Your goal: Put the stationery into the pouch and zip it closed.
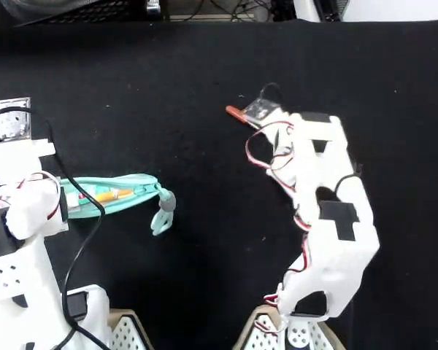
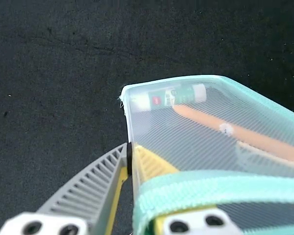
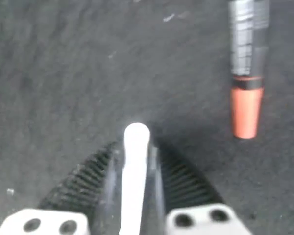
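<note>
Left claw (image 2: 131,159) pinching mint-edged clear pouch (image 2: 157,129), right claw (image 3: 135,147) pinching white stick (image 3: 134,188)

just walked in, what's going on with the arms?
The left gripper is shut on one end of the teal pouch, which has an orange pen inside. The right gripper holds a white stick. An orange-capped marker lies on the table beside it, outside the pouch.
</note>
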Robot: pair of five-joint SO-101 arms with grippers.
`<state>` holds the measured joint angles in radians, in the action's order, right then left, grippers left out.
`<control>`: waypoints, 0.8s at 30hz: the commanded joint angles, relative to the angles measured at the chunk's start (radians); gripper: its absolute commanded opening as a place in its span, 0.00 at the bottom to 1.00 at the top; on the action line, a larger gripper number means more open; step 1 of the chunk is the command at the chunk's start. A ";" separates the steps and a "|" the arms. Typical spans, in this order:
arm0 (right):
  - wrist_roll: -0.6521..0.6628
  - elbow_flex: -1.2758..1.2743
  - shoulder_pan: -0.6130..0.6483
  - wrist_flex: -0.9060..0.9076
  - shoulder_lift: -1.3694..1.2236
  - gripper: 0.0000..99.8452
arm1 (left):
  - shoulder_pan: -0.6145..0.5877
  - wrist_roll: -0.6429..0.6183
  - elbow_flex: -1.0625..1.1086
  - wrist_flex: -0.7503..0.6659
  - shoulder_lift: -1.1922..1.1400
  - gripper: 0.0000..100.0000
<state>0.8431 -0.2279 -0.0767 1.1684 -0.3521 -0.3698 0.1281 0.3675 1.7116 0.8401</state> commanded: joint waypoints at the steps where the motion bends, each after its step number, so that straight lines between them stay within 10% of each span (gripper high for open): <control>1: -0.008 0.021 -0.006 0.072 0.113 0.01 | 0.015 0.008 -0.041 -0.020 -0.014 0.03; 11: -0.190 -0.151 0.121 0.183 0.739 0.01 | 0.016 0.003 -0.041 -0.020 -0.014 0.03; 24: -0.640 -0.166 0.634 0.135 1.445 0.01 | 0.016 0.002 -0.039 -0.020 -0.014 0.03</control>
<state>0.2723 -0.3966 0.4542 1.3372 0.9950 -0.3698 0.1281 0.3675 1.7116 0.8401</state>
